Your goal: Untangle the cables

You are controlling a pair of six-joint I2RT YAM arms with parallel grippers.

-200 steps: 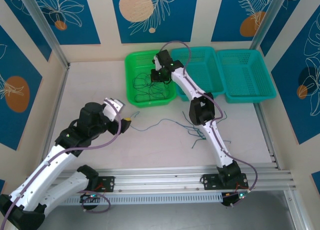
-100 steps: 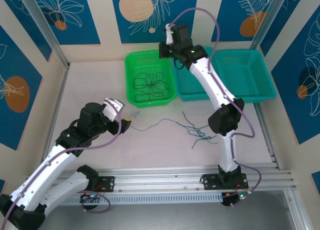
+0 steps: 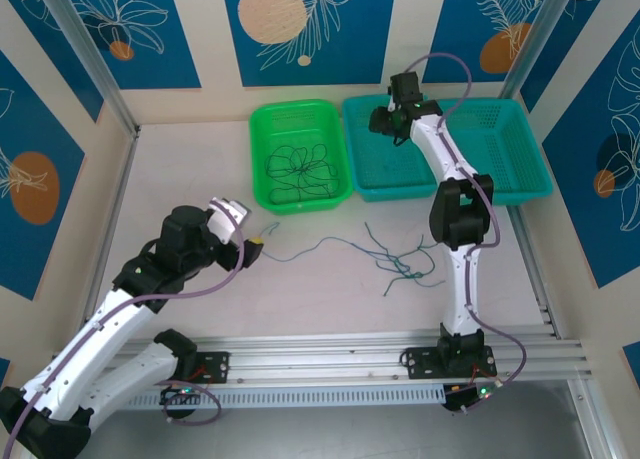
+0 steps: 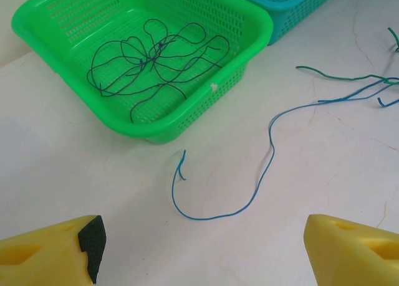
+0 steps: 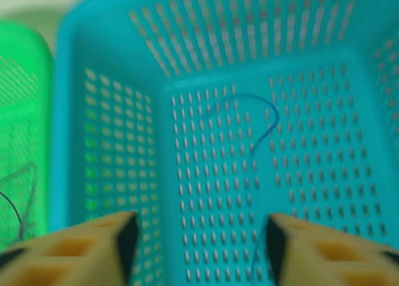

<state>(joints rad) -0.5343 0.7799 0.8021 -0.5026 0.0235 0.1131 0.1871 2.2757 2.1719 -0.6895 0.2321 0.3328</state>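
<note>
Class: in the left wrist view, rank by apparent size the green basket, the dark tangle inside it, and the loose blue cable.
Green basket largest.
Blue cable and dark tangle: similar spread, cable nearer the camera, so unranked.

Overhead view: bright, even, diffuse light, no glare. Table pale, slightly washed out. Faint soft shadow beside left arm.

Left wrist view: sharp ahead of left gripper. Green basket mesh and dark cables crisp. Narrow soft shadow along basket's foot. Yellow fingers softer.

Right wrist view: blurred throughout. Teal basket holes smeared beyond right gripper. Thin blue cable faint. Gripper itself out of focus.
</note>
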